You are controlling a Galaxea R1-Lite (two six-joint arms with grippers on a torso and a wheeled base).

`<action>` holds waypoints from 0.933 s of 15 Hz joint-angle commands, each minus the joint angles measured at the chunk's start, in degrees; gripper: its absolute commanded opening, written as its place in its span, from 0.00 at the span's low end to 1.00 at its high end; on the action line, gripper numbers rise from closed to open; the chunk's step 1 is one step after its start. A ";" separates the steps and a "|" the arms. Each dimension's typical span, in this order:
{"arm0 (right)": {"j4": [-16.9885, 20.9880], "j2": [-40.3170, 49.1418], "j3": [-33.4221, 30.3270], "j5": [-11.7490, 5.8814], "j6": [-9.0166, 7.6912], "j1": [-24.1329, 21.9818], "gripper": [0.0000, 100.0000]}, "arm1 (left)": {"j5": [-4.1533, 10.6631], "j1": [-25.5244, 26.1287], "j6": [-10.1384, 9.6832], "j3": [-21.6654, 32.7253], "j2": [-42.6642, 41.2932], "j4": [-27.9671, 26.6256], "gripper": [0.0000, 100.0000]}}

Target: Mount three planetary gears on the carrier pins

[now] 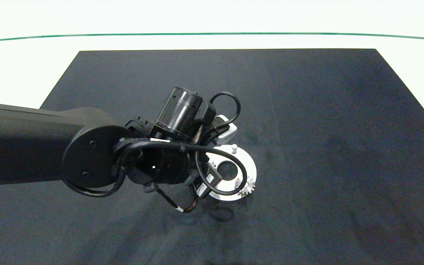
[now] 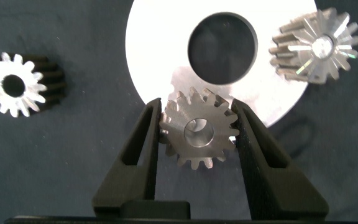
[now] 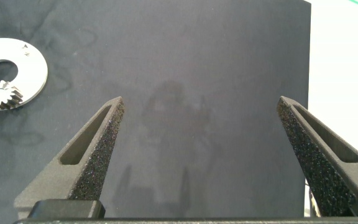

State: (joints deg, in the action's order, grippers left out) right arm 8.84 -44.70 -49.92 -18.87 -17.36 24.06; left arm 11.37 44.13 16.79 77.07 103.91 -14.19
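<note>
Black mat [image 1: 307, 129]: covers the table and carries every part. Left arm [image 1: 31, 143]: reaches in over the mat and hangs above the disc, hiding the disc's near-left part in the head view. Right arm: away from the disc, out of the head view; right gripper [image 3: 201, 155] spread wide over bare mat, holding nothing, with the disc well off to one side.

Disc [image 1: 250, 167], the landmark: a flat white ring with a large central hole, lying on the mat. One bare pin [image 1: 234, 148] stands at its far rim. A second pin carries a seated gear [image 1: 248, 187] at the disc's near-right rim, also visible in the left wrist view [image 2: 316, 46]. The third pin is hidden.

Left gripper [image 2: 197, 134]: fingers closed narrow on a held gear [image 2: 199, 132], gripped by its teeth at the disc's edge, bore facing the camera. Whether it is already over a pin cannot be told.

Spare gear [image 2: 12, 84]: lies on the mat beside the disc, clear of it.

Progress, as judged: one gear installed, one in hand being placed, one yet to be picked up; roughly a third complete.
</note>
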 commanded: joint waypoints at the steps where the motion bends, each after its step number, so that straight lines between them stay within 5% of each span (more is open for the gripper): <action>1: 0.04 -0.03 0.00 -0.11 -0.13 0.02 1.00 | 0.14 -0.01 0.09 0.36 0.15 -0.05 0.22; 14: 0.04 0.14 0.09 -0.11 -0.13 0.02 1.00 | 0.14 -0.10 -0.18 -0.43 -0.47 -0.14 0.22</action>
State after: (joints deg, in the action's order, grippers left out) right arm 8.84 -44.59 -49.81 -18.87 -17.38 24.05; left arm 11.43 44.04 16.53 76.81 103.67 -14.17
